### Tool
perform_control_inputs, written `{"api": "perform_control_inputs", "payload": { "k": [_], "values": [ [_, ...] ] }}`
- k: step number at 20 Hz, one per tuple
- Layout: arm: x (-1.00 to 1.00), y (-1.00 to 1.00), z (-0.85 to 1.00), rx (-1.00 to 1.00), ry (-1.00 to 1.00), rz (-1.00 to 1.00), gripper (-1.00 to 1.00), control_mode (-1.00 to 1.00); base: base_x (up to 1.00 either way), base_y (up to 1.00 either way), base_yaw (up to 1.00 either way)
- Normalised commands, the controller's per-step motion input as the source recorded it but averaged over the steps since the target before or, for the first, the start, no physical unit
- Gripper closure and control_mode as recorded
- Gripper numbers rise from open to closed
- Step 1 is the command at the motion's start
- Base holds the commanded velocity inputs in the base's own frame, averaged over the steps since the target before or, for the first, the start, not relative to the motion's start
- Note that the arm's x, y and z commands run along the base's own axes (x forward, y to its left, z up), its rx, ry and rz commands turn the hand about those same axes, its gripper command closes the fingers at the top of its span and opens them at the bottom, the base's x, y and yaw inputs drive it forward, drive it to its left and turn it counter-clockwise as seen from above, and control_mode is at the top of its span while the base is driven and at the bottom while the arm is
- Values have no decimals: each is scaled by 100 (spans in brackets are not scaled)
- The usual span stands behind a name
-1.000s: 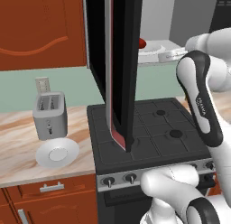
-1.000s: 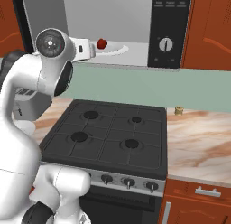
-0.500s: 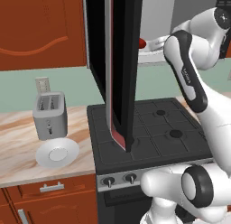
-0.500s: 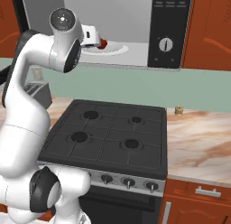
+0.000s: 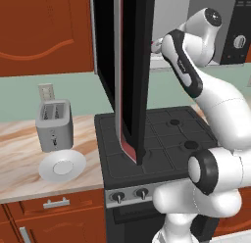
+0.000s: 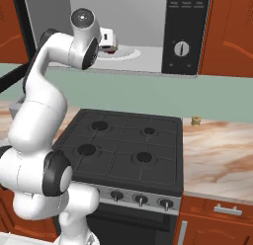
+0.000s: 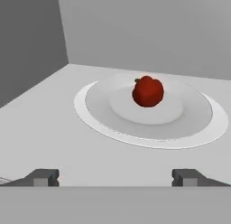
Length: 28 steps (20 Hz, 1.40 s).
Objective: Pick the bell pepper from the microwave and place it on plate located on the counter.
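Gripper (image 7: 115, 177) spread wide, inside microwave (image 6: 148, 36), short of bell pepper (image 7: 147, 91) sitting on white dish (image 7: 149, 128); plate (image 5: 62, 165) on counter (image 5: 19, 173) beside toaster (image 5: 54, 125).

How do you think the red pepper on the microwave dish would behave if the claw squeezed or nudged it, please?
The pepper looks round and glossy, so it may slip between the fingertips or roll across the smooth white dish if nudged. It looks small, so probably light and fairly firm. The open claw seems wide enough to straddle it.

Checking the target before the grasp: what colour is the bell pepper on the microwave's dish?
Glossy red; the bell pepper shows best in the hand view.
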Motion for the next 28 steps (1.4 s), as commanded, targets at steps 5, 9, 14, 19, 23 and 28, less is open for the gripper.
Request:
{"api": "perform_control_inputs", "payload": {
  "k": [5,9,14,19,23,28],
  "values": [
    [61,-3,1,1,1,-11,-100,-100,0,0,0],
    [51,-1,0,0,1,-5,-100,-100,0,0,0],
    [66,0,-7,0,3,-1,-100,-100,0,0,0],
    [67,0,-26,0,6,0,-100,-100,0,0,0],
    [66,0,-9,0,8,0,-100,-100,0,0,0],
    [53,-9,0,0,7,0,-100,-100,0,0,0]
  ]
}}
